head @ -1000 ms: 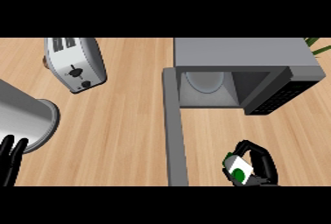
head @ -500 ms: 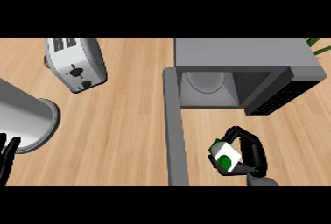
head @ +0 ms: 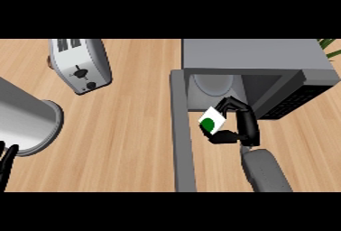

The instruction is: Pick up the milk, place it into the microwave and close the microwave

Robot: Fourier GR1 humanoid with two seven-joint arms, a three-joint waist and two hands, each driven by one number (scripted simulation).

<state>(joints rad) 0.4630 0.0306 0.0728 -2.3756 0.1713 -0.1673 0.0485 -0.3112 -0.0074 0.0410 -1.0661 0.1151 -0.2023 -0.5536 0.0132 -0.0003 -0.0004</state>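
At the microwave (head: 256, 56) mouth, right hand (head: 241, 124) curled round the milk (head: 212, 121), carrying it in. Next: advance toward 12 o'clock, release inside, swing door (head: 181, 135) shut.

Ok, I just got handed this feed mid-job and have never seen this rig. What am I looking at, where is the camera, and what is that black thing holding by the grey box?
The camera sits at the robot's head, looking steeply down at a wooden counter. The black thing is the robot's right hand, on a grey forearm coming in from the lower edge. Its fingers curl round the milk, a small white carton with a green spot, held just in front of the microwave. The microwave's door is swung open, the long grey bar running down the view, and the cavity shows behind the carton. The milk is not yet inside. At the lower left edge is the left hand, resting with its fingers up. Also on the counter: a toaster at the upper left and a large grey metal cylinder at the left.
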